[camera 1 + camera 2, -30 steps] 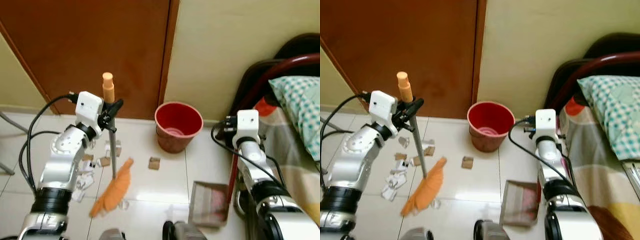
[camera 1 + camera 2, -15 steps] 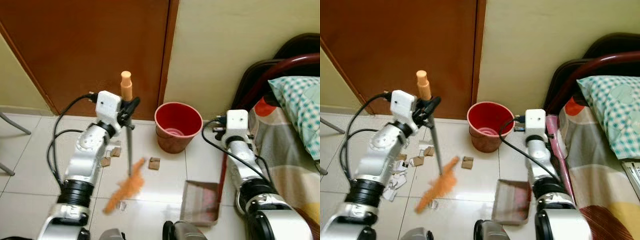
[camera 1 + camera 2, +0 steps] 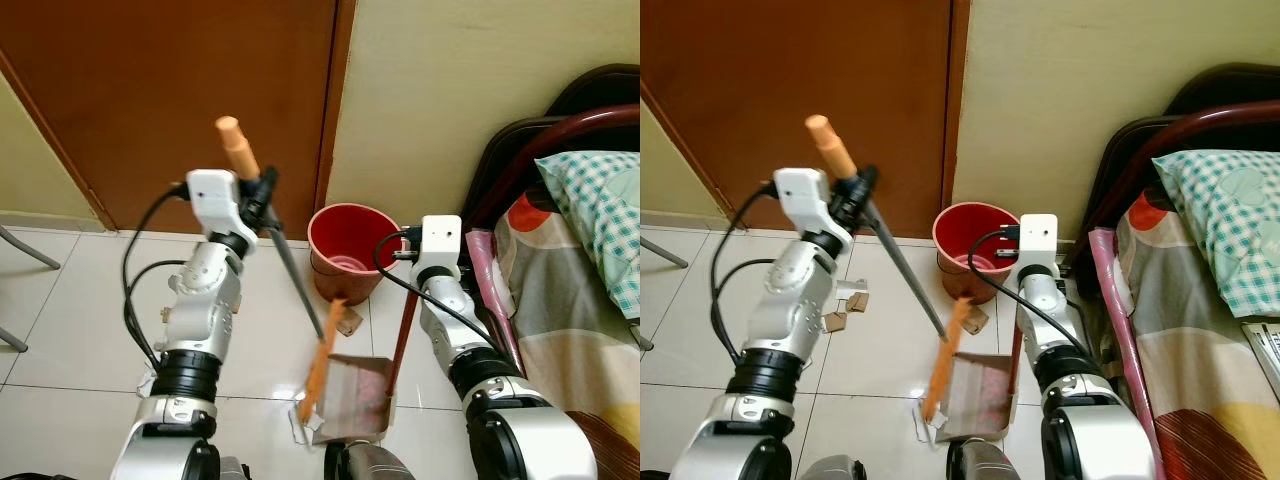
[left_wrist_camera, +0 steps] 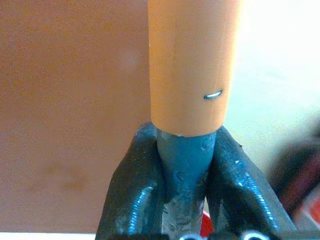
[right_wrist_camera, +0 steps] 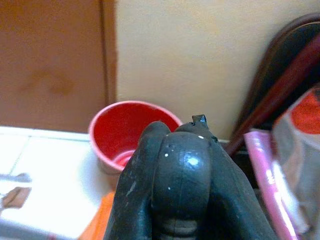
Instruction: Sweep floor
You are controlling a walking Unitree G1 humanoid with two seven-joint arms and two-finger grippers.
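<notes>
We face a brown door (image 3: 190, 90) and a yellow wall (image 3: 450, 70), with a bed (image 3: 580, 270) on our right carrying a checked pillow (image 3: 600, 210). The tiled floor (image 3: 70, 320) runs between them.

A red bucket (image 3: 355, 250) stands on the floor against the wall, between our two arms. Just in front of it lies the dustpan (image 3: 355, 400), its long red handle (image 3: 402, 320) rising toward our right gripper (image 5: 175, 170). In the right wrist view those fingers are closed around the black end of the handle.

The broom (image 3: 285, 270) slants from upper left down to lower right. Our left gripper (image 4: 185, 165) holds it high up: the fingers (image 4: 135, 190) are closed on the grey shaft, one on each side, directly below the orange end cap (image 4: 192, 65). The orange bristles (image 3: 322, 360) sit at the left edge of the dustpan's mouth.

Small scraps of cardboard (image 3: 845, 310) lie on the floor near our left arm, and white paper bits (image 3: 928, 425) lie by the dustpan's near corner.
</notes>
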